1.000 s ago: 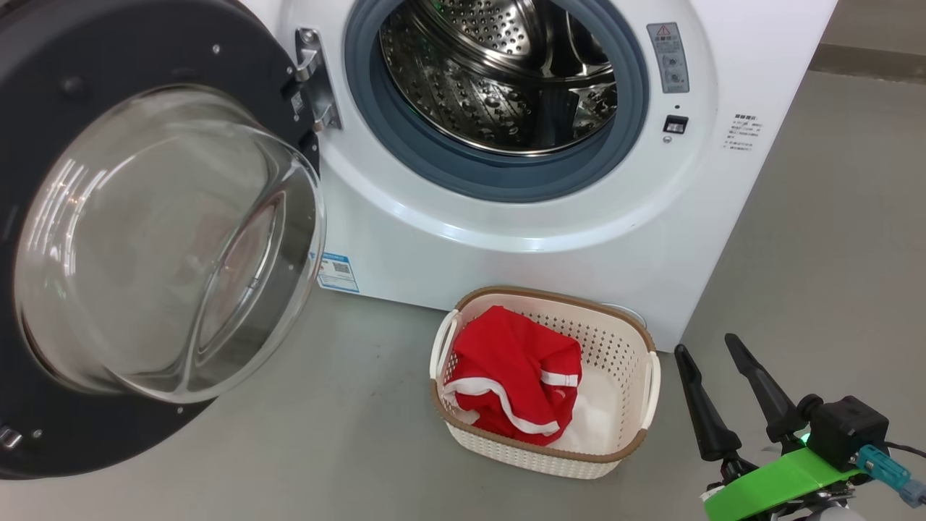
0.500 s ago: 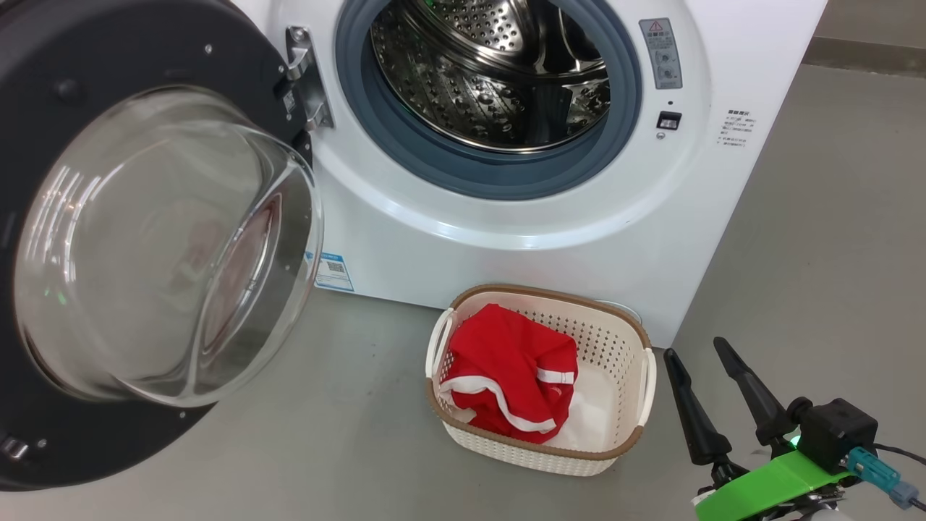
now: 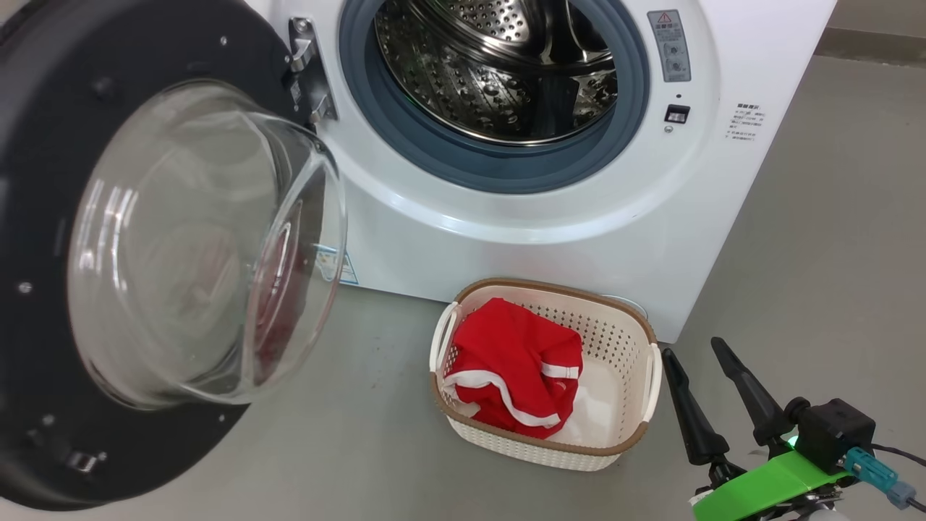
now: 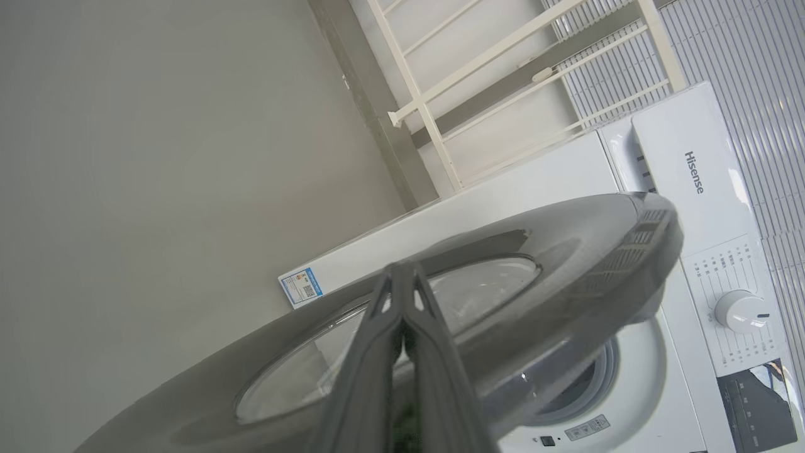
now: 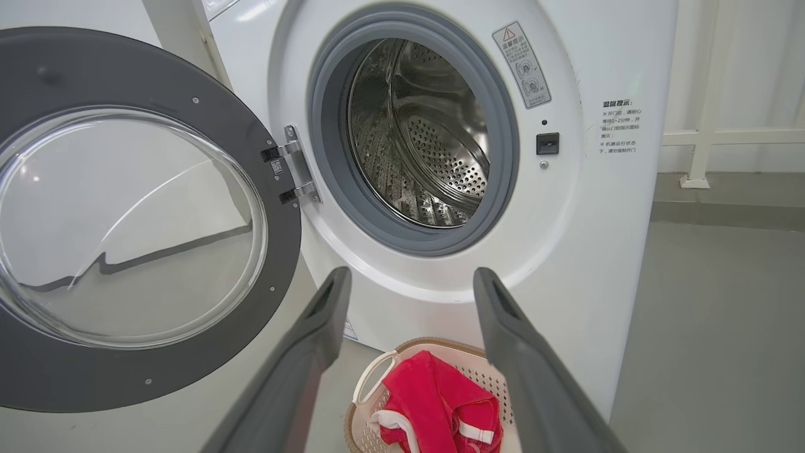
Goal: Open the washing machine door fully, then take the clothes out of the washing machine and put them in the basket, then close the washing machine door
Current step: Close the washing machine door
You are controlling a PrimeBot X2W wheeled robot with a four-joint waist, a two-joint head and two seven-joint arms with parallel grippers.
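Observation:
The washing machine (image 3: 506,239) stands with its steel drum (image 3: 499,72) bare of clothes. Its door (image 3: 43,217) hangs open on the left, glass bowl facing me. In the left wrist view my left gripper (image 4: 401,267) is shut, its fingers lying along the dark outer face of the door (image 4: 566,264). The red clothes (image 3: 517,369) lie in the basket (image 3: 557,288) on the floor before the machine. My right gripper (image 3: 691,346) is open and holds nothing, just right of the basket. In the right wrist view, the right gripper (image 5: 412,272) points at the machine above the clothes (image 5: 440,409).
Grey floor spreads around the basket and to the right of the machine. A white railing (image 4: 478,69) runs along the wall behind it. A blue sticker (image 4: 302,286) marks the machine's lower front, and a control knob (image 4: 736,311) sits on its panel.
The door has swung a little toward the machine, its glass bowl now further right. The head camera has shifted slightly. The right gripper stays open beside the basket.

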